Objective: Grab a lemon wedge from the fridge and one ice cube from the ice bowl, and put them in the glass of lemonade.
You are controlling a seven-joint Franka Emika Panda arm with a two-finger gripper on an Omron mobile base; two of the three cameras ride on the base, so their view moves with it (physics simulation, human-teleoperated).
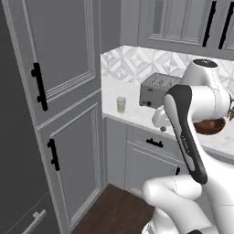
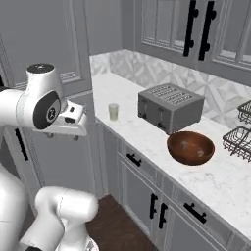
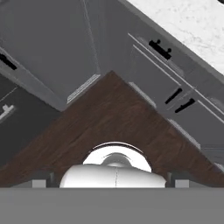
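The glass of lemonade (image 1: 121, 104) (image 2: 113, 112) stands on the marble counter near its left end, beside the tall cabinet. Further right sits the reddish-brown ice bowl (image 2: 196, 158), which the arm partly hides in the left base view (image 1: 215, 128). The fridge (image 1: 18, 183) (image 3: 19, 127) is a dark grey front at the far left, and its doors look shut. The lemon wedge is hidden. My gripper (image 2: 62, 136) (image 3: 111, 180) hangs in front of the counter and points down at the floor. It is open, with nothing between its fingertips (image 3: 41, 179).
A silver toaster (image 1: 157, 89) (image 2: 169, 107) stands between the glass and the bowl. Wire baskets (image 2: 240, 139) sit at the counter's right. A tall panelled cabinet (image 1: 68, 114) stands between the fridge and the counter. Below lie a dark wood floor (image 3: 109, 118) and drawers with black handles (image 2: 132, 159).
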